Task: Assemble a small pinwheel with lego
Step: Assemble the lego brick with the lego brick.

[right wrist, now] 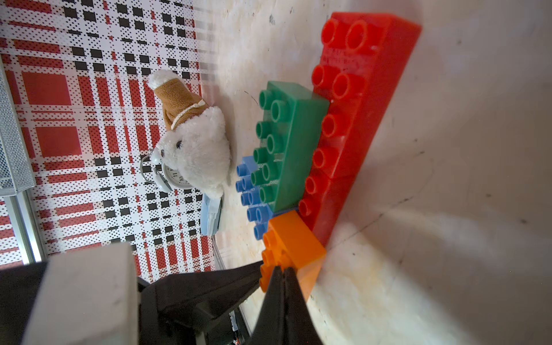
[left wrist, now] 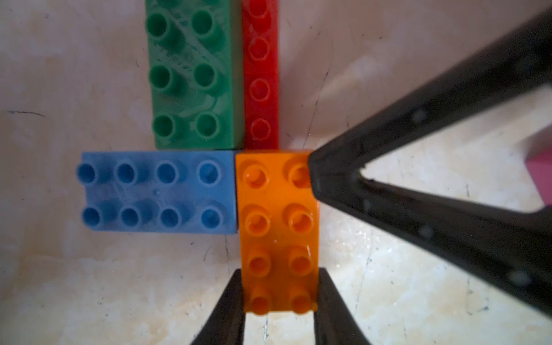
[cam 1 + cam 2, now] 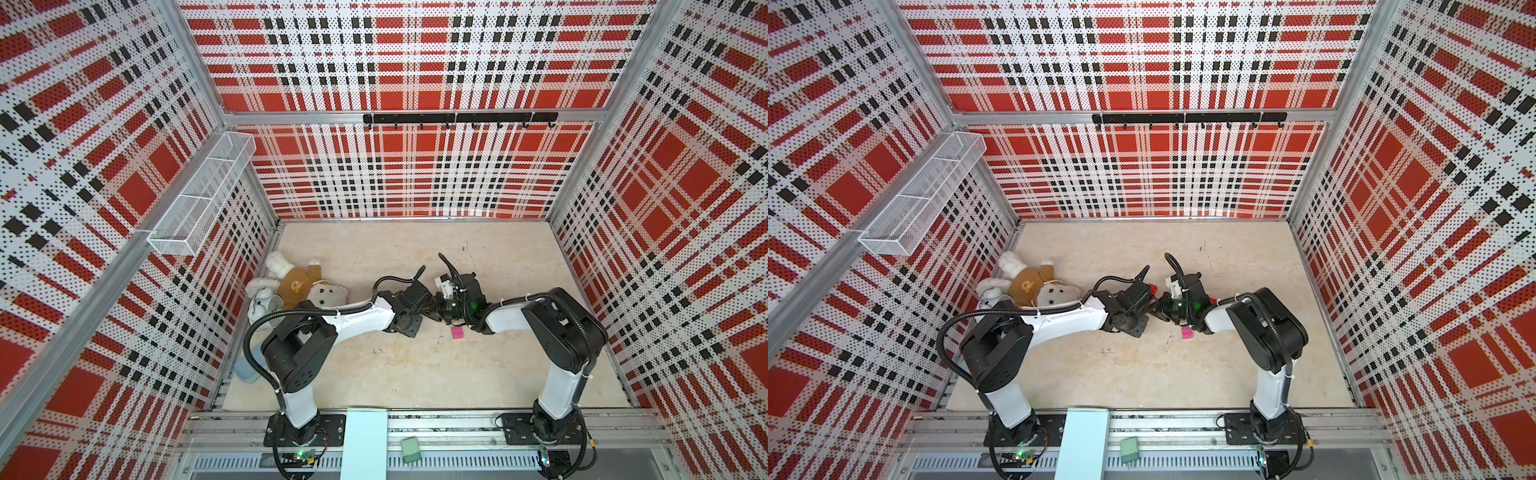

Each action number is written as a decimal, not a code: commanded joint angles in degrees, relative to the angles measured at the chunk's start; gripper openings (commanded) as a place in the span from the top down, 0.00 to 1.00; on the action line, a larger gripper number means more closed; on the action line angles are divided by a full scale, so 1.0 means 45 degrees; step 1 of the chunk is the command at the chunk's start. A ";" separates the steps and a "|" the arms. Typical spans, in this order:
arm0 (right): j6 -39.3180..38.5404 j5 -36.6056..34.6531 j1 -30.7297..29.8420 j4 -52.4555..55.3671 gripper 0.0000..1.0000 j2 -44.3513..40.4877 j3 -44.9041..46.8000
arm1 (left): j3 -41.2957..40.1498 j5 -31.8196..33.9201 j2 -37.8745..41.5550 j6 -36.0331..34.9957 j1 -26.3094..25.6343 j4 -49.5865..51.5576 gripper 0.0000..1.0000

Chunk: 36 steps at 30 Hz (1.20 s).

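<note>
Red, black and white plaid perforated walls [image 3: 415, 174] set in aluminium framing [image 3: 291, 118] enclose a cream, marbled, scuffed floor [image 3: 395, 374] under bright, even light, with a white wire-mesh basket [image 3: 203, 195] fixed to one side wall and a black hook rail [image 3: 457, 118] on the back wall.

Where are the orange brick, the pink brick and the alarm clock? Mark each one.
orange brick [image 2: 277, 224]: left wrist view, middle of its studded top.
pink brick [image 3: 458, 332]: in a top view, on its top face.
alarm clock [image 1: 176, 179]: right wrist view, on the white dial.
</note>
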<state>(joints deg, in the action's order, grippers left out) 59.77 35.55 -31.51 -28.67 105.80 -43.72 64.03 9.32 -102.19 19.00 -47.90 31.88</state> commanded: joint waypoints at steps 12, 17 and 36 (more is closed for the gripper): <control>0.0458 0.0429 -0.0249 -0.1784 0.97 0.0214 -0.0490 | 0.0420 -0.0472 -0.0179 -0.0163 -0.0098 -0.0370 0.77; -0.0257 -0.0132 -0.0250 -0.0670 0.98 -0.0018 -0.0299 | 0.0440 -0.0353 -0.0211 -0.0140 -0.0078 -0.0345 0.77; -0.1828 -0.2106 -0.0313 0.2963 1.00 0.0395 -0.0794 | 0.0421 -0.0316 -0.0493 -0.0082 -0.0060 -0.0591 0.71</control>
<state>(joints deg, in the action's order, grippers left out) 53.84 31.42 -32.80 -22.83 106.19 -47.55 64.47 7.77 -102.78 18.74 -48.10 30.76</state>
